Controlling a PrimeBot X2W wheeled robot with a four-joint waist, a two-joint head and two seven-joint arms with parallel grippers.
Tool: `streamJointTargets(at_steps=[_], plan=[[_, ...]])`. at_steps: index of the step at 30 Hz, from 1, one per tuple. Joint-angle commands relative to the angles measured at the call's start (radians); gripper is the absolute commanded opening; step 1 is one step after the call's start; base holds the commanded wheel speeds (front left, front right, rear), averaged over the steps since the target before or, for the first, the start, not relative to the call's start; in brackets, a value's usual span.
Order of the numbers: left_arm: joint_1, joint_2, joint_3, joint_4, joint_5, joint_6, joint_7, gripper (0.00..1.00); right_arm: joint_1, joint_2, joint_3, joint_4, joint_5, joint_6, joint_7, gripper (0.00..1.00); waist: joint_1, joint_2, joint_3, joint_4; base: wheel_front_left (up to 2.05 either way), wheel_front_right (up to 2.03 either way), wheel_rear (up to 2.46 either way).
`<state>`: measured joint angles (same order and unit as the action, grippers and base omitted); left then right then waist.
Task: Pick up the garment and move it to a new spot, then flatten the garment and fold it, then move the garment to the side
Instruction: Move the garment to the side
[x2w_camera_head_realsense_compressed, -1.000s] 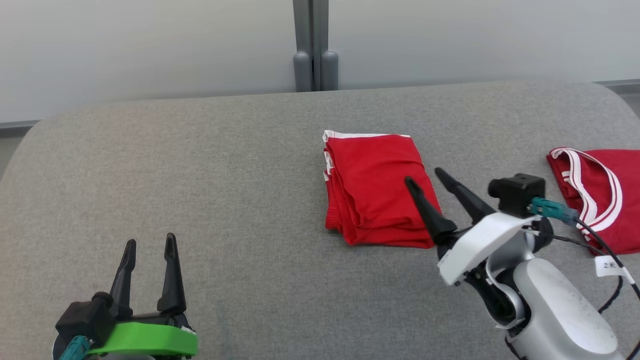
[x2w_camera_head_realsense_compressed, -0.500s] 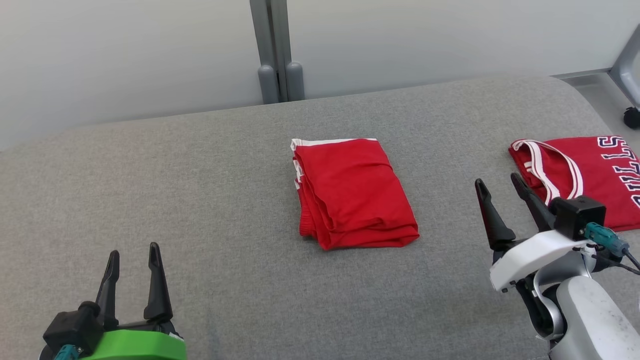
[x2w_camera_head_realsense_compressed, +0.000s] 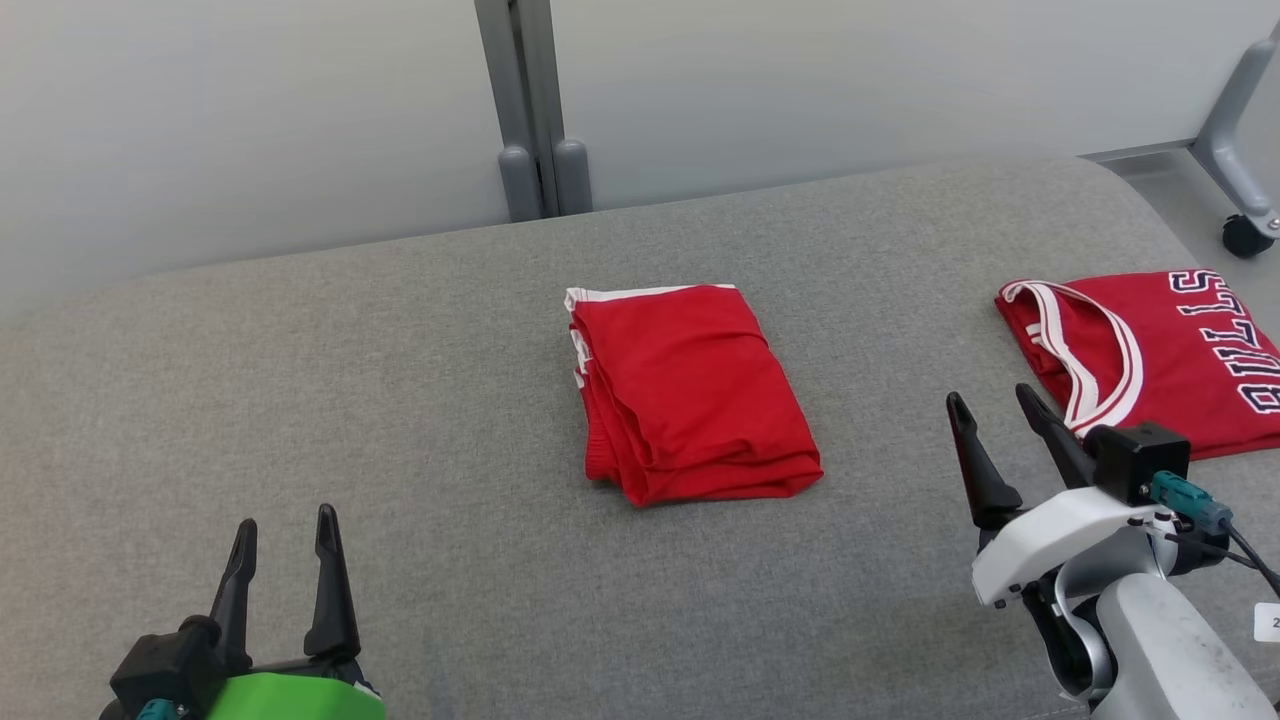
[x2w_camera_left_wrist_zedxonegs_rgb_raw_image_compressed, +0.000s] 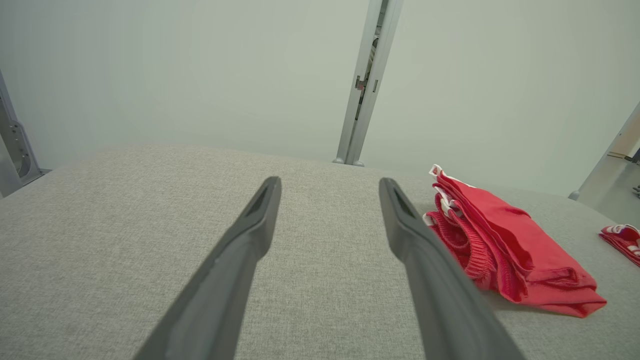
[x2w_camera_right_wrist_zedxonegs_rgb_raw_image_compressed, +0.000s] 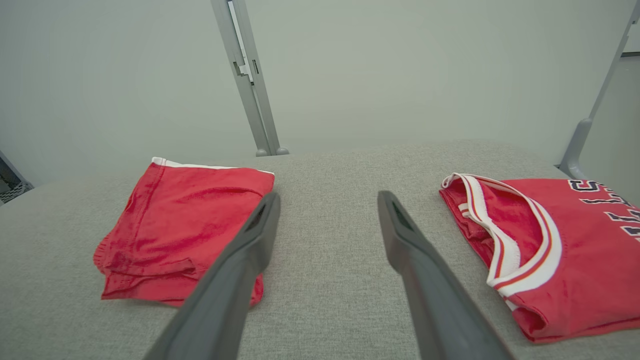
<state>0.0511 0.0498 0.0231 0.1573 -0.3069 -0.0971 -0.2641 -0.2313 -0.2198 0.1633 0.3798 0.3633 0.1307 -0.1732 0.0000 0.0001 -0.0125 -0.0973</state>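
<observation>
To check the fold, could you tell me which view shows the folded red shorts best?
The head view: the folded red shorts lie whole and unobstructed. The right wrist view has a finger hiding one corner; the left wrist view sees them side-on, partly behind a finger.

Grey cloth table (x2w_camera_head_realsense_compressed: 300, 400) — grey post (x2w_camera_head_realsense_compressed: 520, 100) behind.
</observation>
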Motion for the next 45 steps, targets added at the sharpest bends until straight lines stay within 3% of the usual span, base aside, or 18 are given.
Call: streamJointTargets(at_steps=[1, 35, 40, 45], plan=[[0.016, 0.002, 0.003, 0.002, 0.004, -0.004, 0.001, 1.00, -0.010, 0.001, 0.002, 0.006, -0.002, 0.000, -0.007, 1.00, 0.0000, -0.0001, -0.001, -0.001, 0.00, 0.00, 0.00], [0.009, 0.002, -0.012, 0.004, 0.021, -0.008, 0.001, 1.00, -0.021, 0.016, 0.007, 0.045, 0.015, 0.000, -0.015, 1.00, 0.0000, -0.0001, 0.006, 0.020, 0.00, 0.00, 0.00], [0.009, 0.002, -0.011, 0.001, 0.019, -0.011, 0.001, 1.00, -0.065, 0.002, 0.022, 0.057, 0.031, 0.000, 0.035, 1.00, 0.0000, -0.0001, 0.011, 0.038, 0.00, 0.00, 0.00], [0.000, 0.002, -0.017, 0.001, 0.022, -0.015, 0.001, 1.00, -0.159, 0.000, 0.056, 0.102, 0.062, 0.000, 0.179, 1.00, 0.0000, -0.0001, 0.031, 0.068, 0.00, 0.00, 0.00]])
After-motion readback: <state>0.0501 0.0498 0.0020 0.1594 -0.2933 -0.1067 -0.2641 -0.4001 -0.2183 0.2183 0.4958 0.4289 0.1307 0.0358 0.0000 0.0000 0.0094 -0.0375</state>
